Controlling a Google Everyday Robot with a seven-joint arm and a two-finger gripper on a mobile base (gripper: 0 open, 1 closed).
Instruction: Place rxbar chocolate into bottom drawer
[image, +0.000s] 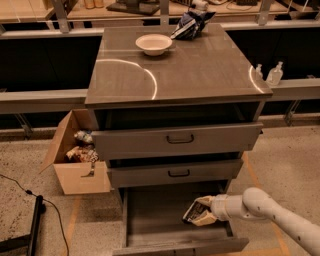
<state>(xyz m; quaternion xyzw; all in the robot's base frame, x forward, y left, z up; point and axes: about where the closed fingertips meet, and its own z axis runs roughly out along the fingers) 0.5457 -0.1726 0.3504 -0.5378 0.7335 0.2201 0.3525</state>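
The bottom drawer (150, 220) of the grey cabinet is pulled open and shows a bare floor. My gripper (200, 213) reaches in from the lower right on a white arm and is moving down above the drawer's right half. It is shut on the rxbar chocolate (192, 212), a dark wrapper with white marks, held tilted well above the drawer floor.
The two upper drawers (177, 141) with dark handles stick out slightly above. A white bowl (154, 44) and a blue-and-white snack bag (189, 25) sit on the cabinet top. A cardboard box (75, 160) of items stands at the left. Two small bottles (274, 75) stand at the right.
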